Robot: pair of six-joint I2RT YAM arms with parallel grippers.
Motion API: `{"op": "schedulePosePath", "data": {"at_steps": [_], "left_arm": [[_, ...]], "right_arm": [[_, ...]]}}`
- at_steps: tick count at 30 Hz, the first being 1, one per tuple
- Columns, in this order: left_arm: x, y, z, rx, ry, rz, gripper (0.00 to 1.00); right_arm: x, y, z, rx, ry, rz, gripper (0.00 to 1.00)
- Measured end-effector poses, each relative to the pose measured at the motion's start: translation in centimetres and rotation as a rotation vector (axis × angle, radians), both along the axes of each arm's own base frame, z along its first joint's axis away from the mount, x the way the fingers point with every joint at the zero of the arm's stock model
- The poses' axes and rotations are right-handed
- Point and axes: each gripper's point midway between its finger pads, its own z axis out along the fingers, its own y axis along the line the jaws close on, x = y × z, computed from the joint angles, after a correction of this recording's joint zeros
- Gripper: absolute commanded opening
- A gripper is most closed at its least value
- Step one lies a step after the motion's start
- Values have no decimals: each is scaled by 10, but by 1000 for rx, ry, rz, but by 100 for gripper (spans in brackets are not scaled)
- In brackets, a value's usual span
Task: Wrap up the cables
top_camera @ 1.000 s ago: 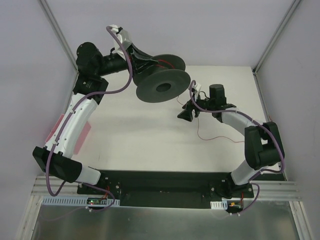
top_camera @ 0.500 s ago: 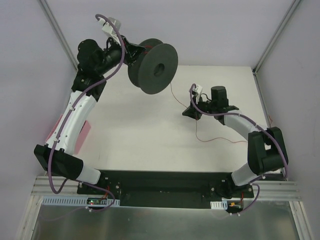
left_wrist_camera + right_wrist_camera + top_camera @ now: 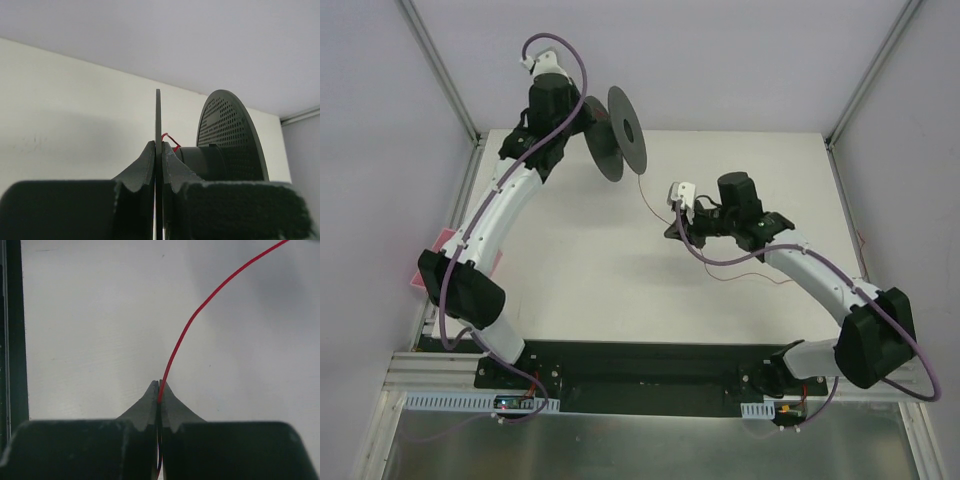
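Note:
A black spool [image 3: 616, 133] hangs in the air at the back left, turned edge-on. My left gripper [image 3: 582, 118] is shut on its near flange. The left wrist view shows that thin flange [image 3: 158, 115] pinched between my left gripper's [image 3: 158, 145] fingertips, the perforated far flange [image 3: 230, 135] behind it, and a bit of red cable [image 3: 170, 139] on the hub. The thin red cable [image 3: 648, 195] runs from the spool down to my right gripper [image 3: 672, 228], which is shut on it well above the table. In the right wrist view the cable [image 3: 195, 315] rises from the closed right gripper [image 3: 159, 385]. More cable [image 3: 760, 278] trails on the table.
A pink bin stands at the table's left edge. The black base plate [image 3: 650, 365] spans the near edge. Metal frame posts [image 3: 440, 70] stand at the back corners. A dark strip [image 3: 12, 330] runs down the left of the right wrist view.
The left arm swung the spool left and back and turned it edge-on. My right gripper shut on the red cable and moved left toward the spool.

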Motion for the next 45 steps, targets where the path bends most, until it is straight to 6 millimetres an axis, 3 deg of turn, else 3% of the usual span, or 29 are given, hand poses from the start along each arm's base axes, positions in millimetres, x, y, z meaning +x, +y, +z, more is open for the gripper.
{"op": "schedulePosePath", "data": {"at_steps": [5, 11, 17, 22, 25, 29, 37, 45], "left_arm": [[-1, -22, -38, 54, 97, -22, 0], [-12, -46, -56, 108, 136, -113, 0], [-29, -72, -84, 162, 156, -297, 0], [-60, -86, -125, 233, 183, -506, 0], [-80, -95, -135, 259, 145, -643, 0], [-113, -110, -122, 278, 22, -871, 0], [-163, -132, -65, 181, -254, -1213, 0], [-158, -115, -35, 113, -364, -1252, 0]], "right_arm": [[-10, 21, 47, -3, -174, 106, 0], [3, 29, 86, -39, -342, 127, 0], [33, 23, 102, -112, -458, 73, 0], [60, 15, 109, -170, -514, 16, 0], [73, 10, 116, -192, -551, -4, 1], [83, 4, 119, -224, -589, -5, 0], [98, -21, 119, -261, -591, -29, 0], [111, -42, 99, -258, -484, -67, 1]]}}
